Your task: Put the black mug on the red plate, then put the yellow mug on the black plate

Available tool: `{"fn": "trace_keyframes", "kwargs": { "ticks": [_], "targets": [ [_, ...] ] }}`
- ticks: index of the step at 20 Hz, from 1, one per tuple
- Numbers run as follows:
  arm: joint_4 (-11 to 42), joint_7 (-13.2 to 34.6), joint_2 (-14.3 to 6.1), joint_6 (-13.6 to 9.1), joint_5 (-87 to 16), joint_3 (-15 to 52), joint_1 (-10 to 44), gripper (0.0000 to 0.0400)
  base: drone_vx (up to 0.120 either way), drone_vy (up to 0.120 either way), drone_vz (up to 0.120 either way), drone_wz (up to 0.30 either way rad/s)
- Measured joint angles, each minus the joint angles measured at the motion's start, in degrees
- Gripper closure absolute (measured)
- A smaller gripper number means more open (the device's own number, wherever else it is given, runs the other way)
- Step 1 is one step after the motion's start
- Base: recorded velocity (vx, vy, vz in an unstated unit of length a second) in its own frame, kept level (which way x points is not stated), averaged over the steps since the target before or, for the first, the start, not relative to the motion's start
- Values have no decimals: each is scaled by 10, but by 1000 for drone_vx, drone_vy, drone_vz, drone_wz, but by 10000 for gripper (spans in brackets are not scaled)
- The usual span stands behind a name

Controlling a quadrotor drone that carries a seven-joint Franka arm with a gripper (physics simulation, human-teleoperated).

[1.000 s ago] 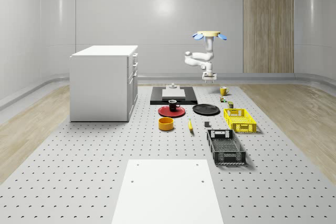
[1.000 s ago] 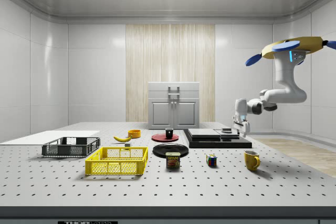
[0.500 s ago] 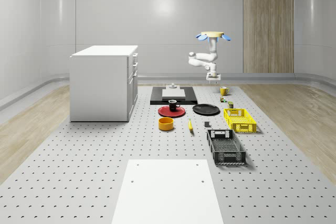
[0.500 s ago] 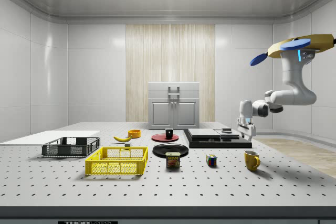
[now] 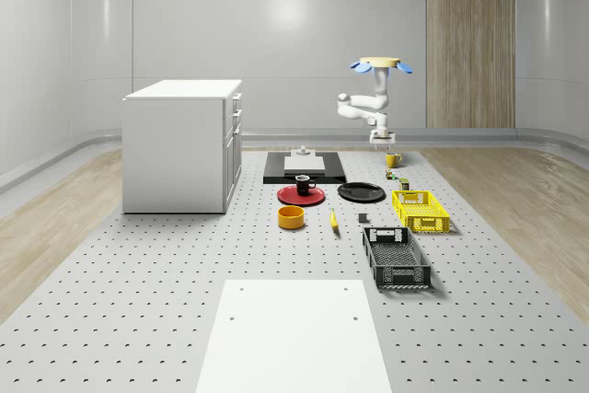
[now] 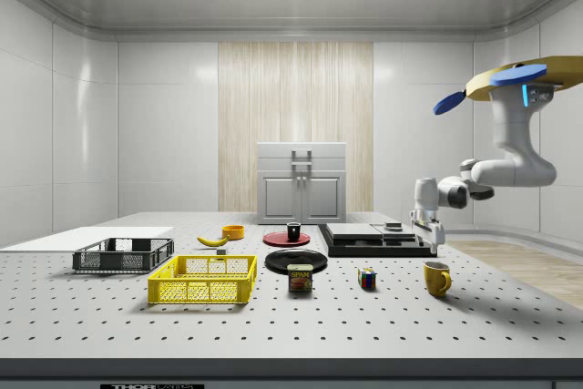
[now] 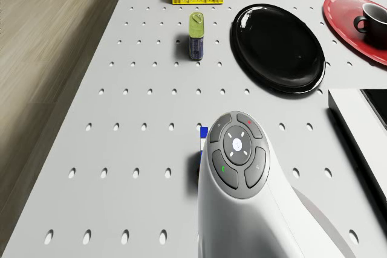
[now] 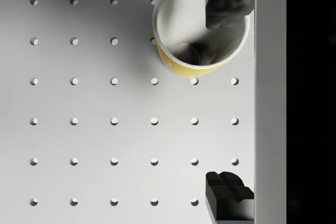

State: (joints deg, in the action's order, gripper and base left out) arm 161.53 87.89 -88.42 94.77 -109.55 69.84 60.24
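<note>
black mug (image 5: 304,184) on red plate (image 5: 300,195): done | yellow mug (image 8: 199,24) unlifted; pincer (image 8: 227,98) released above it | drone (image 5: 381,64) hovers over far counter (image 5: 184,301)

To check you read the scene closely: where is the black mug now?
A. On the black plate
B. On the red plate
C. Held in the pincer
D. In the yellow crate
B: the black mug stands upright on the red plate; the black plate beside it is bare.

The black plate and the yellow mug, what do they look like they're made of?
The black plate looks like glazed ceramic or glossy plastic: bright highlights curve along its rim in the drone view. The yellow mug looks like glazed ceramic too, with a thick smooth wall, yellow outside and white inside; being rendered, either could be plastic.
</note>
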Motion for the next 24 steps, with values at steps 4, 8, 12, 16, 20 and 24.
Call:
{"fn": "trace_keyframes", "kwargs": {
  "ticks": [4,8,12,16,20,24],
  "targets": [
    [0,0,0,0,0,0,0,0,0,120,0,0],
    [-2,0,0,2,-4,-5,1,0,0,40,0,0],
    [-10,0,1,11,-26,-28,6,0,0,0,0,0],
    [-22,1,3,23,-53,-56,13,0,0,0,0,0],
    [-29,0,6,29,-68,-73,17,0,0,0,0,0],
    [-33,0,9,30,-76,-80,19,0,0,0,0,0]
  ]
}}
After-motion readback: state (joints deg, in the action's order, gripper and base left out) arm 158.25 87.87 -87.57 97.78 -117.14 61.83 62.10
